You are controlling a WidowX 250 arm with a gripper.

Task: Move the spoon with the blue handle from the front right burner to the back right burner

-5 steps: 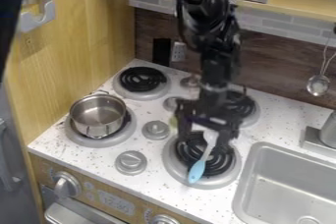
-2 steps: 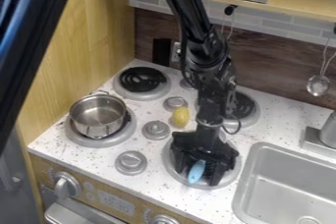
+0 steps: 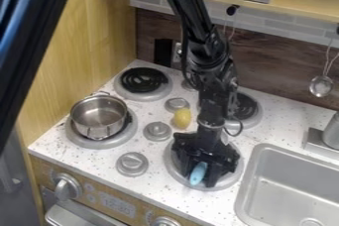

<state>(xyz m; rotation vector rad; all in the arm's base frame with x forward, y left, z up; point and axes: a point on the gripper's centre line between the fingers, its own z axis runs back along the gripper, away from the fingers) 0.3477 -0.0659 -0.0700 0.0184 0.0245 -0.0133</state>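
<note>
- Blue utensil [image 3: 198, 174]: lower centre of the frame, over a burner [image 3: 178, 170].
- Gripper [image 3: 201, 178]: right at it; whether open or clamped, I cannot tell.
- Yellow thing [image 3: 182, 118]: centre.
- Pot [image 3: 99, 116]: left.
- Sink [image 3: 285, 185]: lower right.

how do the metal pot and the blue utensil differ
The metal pot is shiny silver; the blue utensil is blue where it shows. The pot is wide and hollow, the utensil much slimmer. The pot stands clear of the gripper, which partly hides the utensil. Both are over front burners.
</note>
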